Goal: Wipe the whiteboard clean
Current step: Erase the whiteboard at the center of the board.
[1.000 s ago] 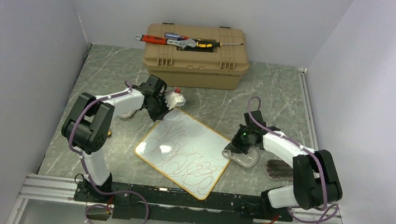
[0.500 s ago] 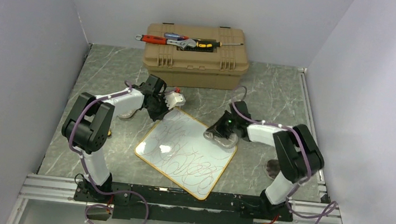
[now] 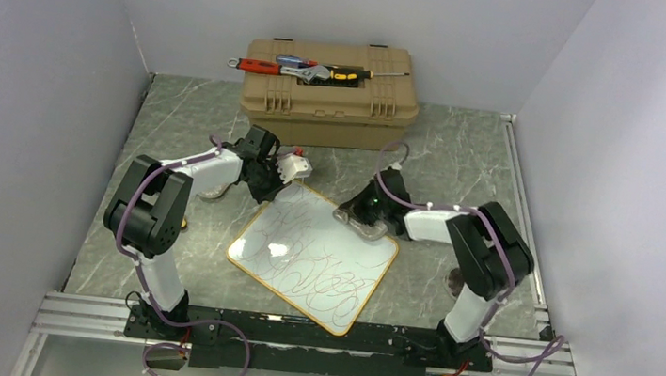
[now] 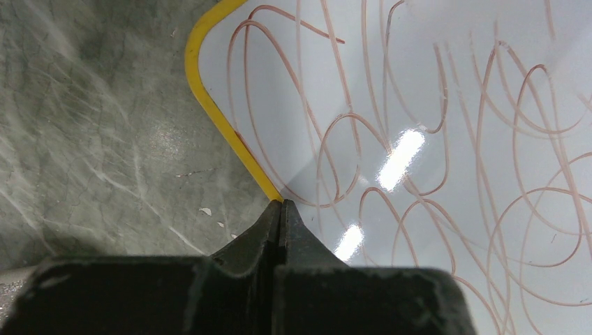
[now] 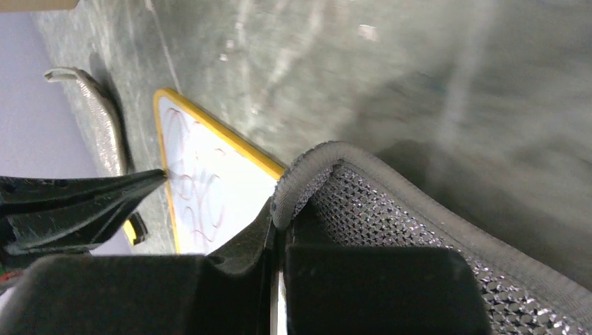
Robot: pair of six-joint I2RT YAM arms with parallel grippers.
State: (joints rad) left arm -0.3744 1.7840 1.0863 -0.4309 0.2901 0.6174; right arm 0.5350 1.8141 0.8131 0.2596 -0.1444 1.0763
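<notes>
Whiteboard (image 3: pixel 312 254): lies flat in the middle of the counter (image 3: pixel 465 156), turned corner-on to the arms, covered in reddish-brown scribbles (image 4: pixel 419 174) except for a largely clean area along the far-right edge.
Left hand (image 4: pixel 281 213): fingers pressed together with nothing between them, tips set down on the yellow rim (image 4: pixel 209 105) at the board's far-left edge.
Right hand (image 3: pixel 359 217): clamped on a dark mesh cloth (image 5: pixel 419 237), moving along the board's far-right edge toward the far corner; hard to judge whether the cloth touches the surface.
Handling: looks thin, stiff and light, with a glossy face likely to skate across the stone counter under a sideways wipe; best pinned from above at the rim rather than lifted.
Step in hand: wiping is already under way, with one hand bracing and the other carrying the cloth.
Background: tan toolbox (image 3: pixel 326 93) near the back wall, well apart from the board, hand tools on its lid.
</notes>
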